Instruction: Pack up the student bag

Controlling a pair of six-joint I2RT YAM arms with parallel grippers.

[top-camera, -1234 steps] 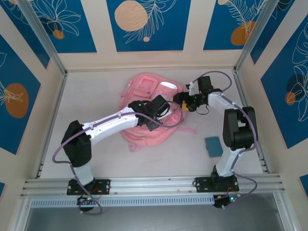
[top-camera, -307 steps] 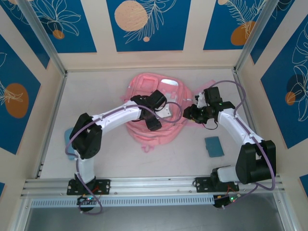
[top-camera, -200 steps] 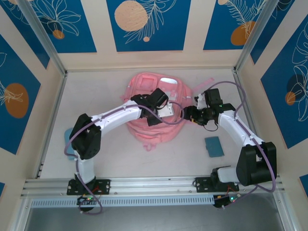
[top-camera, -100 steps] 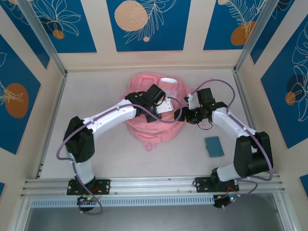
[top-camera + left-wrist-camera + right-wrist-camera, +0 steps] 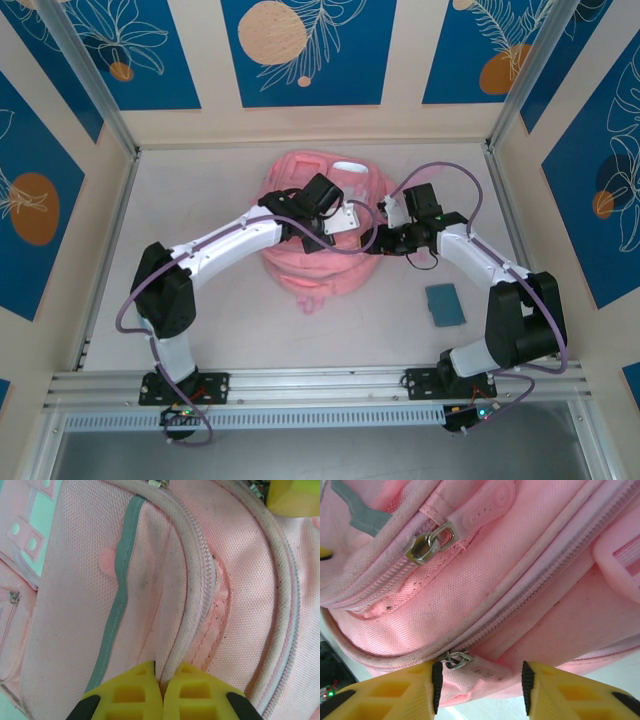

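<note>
The left gripper (image 5: pixel 162 682) has its ribbed yellow fingers pressed together on the raised, corded edge of a zipper band (image 5: pixel 192 580). The band curves away across the student bag (image 5: pixel 300 272) as a pale, finely toothed ridge. Beside it runs a flat grey strip (image 5: pixel 117 600) sewn into coarse pink woven cloth that shows small dark specks.

The right gripper (image 5: pixel 479 687) stands spread, and its yellow fingers with black inner pads flank a small metal slider (image 5: pixel 455 659). A soft pink rubbery pull tab (image 5: pixel 486 670) hangs from it. The left pad sits just beside the slider; whether it touches is unclear. Above them a second metal slider (image 5: pixel 429 542) carries a longer, rounded pink tab (image 5: pixel 480 505) with a row of tiny dimples, set on a parallel zipper line. The cloth here bulges in padded folds.

From above, the student bag lies slumped and rounded near the middle of the pale table (image 5: pixel 200 190), toward the back, with the left wrist over its middle and the right wrist at its right edge. A flat teal rectangle (image 5: pixel 444 304) lies well apart from it on the right.
</note>
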